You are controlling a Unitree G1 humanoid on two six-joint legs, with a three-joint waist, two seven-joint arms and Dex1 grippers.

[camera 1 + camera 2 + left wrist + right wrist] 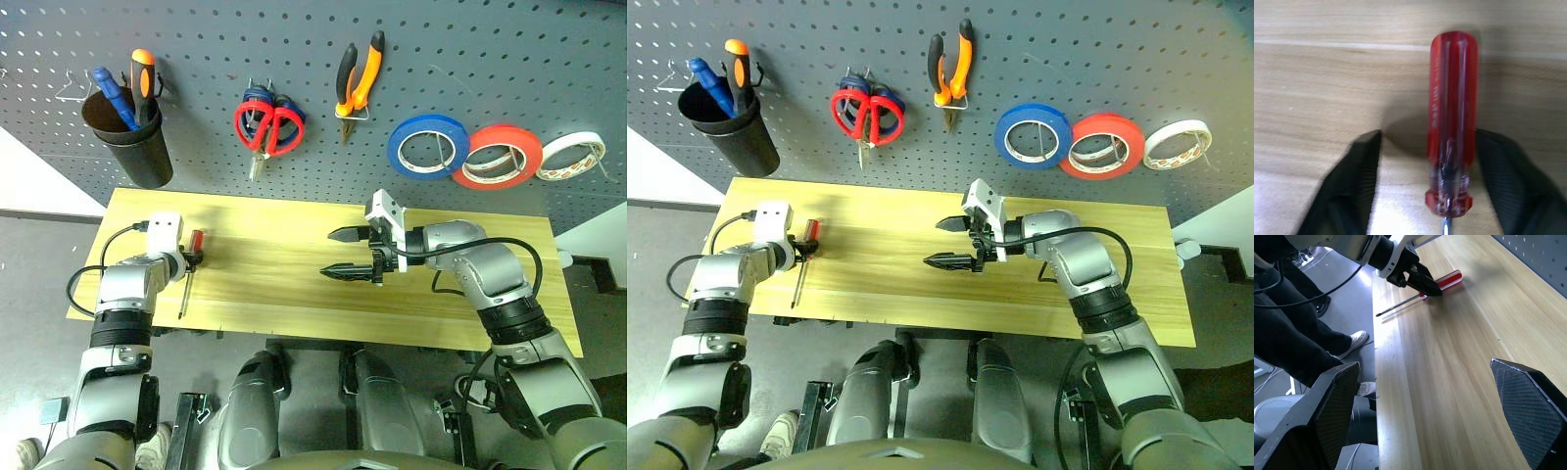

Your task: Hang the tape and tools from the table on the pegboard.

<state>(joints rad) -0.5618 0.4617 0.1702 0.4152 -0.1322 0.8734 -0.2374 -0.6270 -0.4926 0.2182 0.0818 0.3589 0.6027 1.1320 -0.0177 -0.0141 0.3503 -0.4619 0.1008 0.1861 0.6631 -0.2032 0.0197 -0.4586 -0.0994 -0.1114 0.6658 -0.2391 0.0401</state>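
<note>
A slim screwdriver (195, 245) with a red handle lies on the light wood table (274, 284) near its left end. My left gripper (193, 257) is down on it. In the left wrist view the black fingers (1352, 186) straddle the handle (1452, 98): one finger is against it and a gap remains on the other side. My right gripper (327, 253) hovers open over the table's middle with nothing between its fingers. The blue tape (427, 146), the red scissors (267, 125) and the orange-and-black pliers (358, 76) hang on the dark grey pegboard (490, 59).
A red roll (498, 155) and a white roll (571, 156) hang to the right of the blue tape. At the board's left hangs a black cup (132, 147) holding blue and orange screwdrivers. A person's legs (1298, 333) stand beside the table's left end.
</note>
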